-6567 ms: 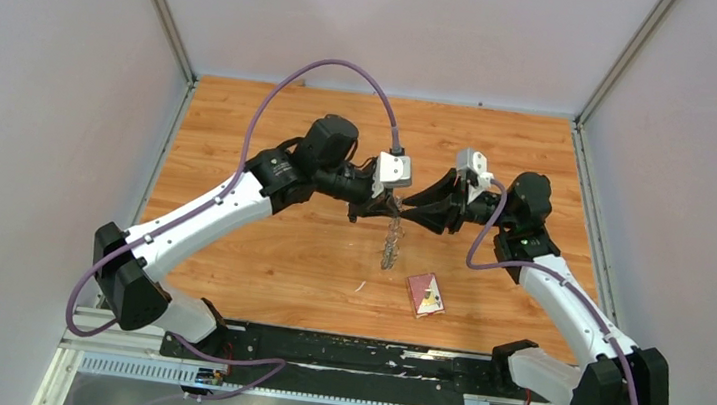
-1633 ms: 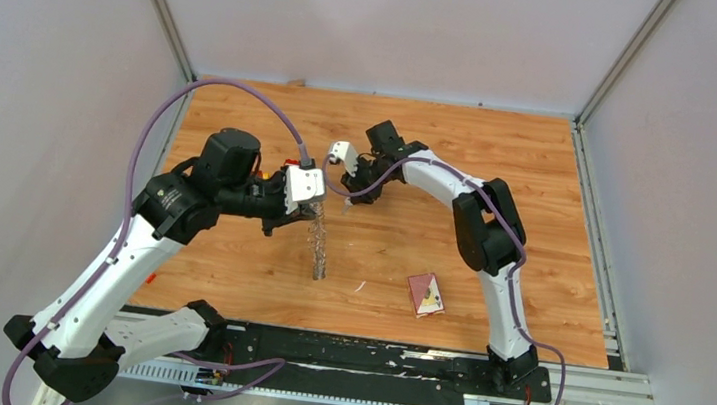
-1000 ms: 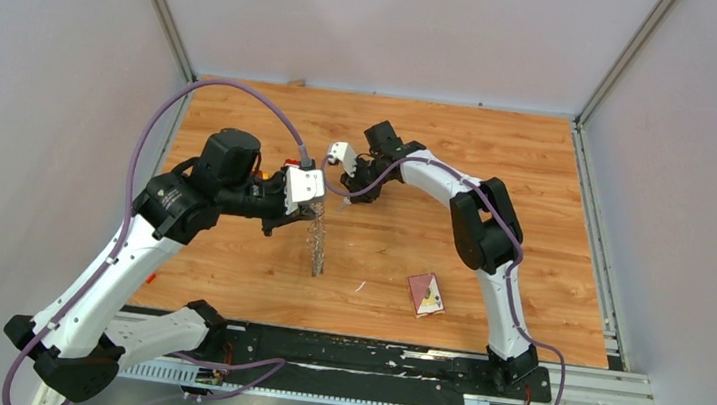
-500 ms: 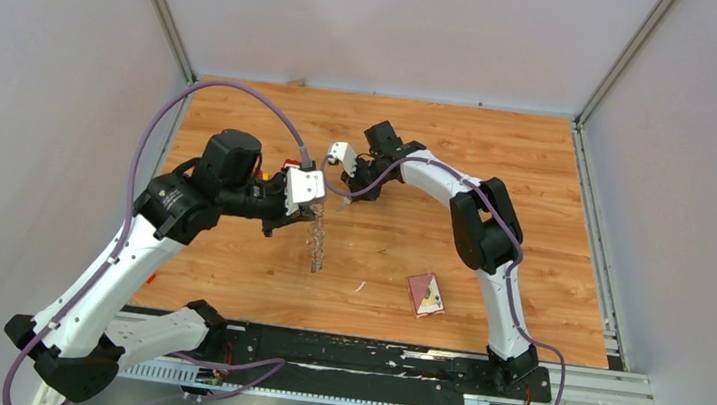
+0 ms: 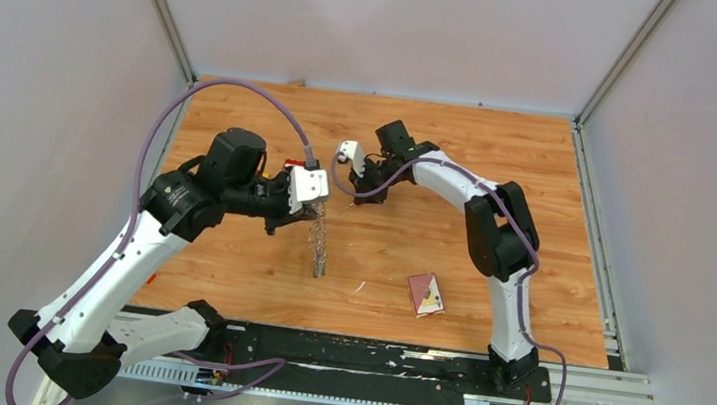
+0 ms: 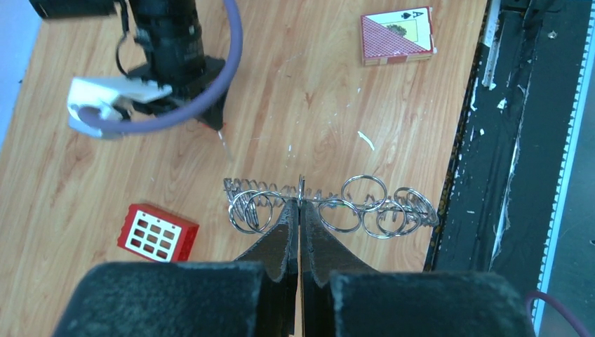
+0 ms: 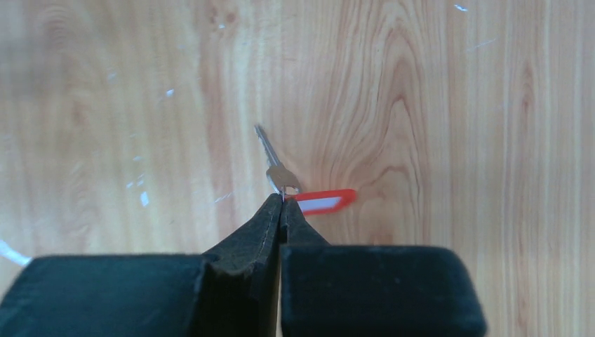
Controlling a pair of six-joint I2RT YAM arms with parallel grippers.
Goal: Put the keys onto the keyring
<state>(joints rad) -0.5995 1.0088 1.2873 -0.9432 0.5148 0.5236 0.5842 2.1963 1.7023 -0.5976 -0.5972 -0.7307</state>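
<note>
Right wrist: silvery key (image 7: 275,165) with red tag (image 7: 324,201).

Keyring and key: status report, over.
Left tool shut on keyring, ring hanging below. Right tool shut on key by its head. Red block and card aside, not between tools.

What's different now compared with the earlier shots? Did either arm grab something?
Both arms moved. The left arm swung left, carrying the keyring in the left gripper, and the right arm reached down toward the table. In the last second the right gripper closed on the red-tagged key. The left gripper's hold and the playing card are unchanged.
</note>
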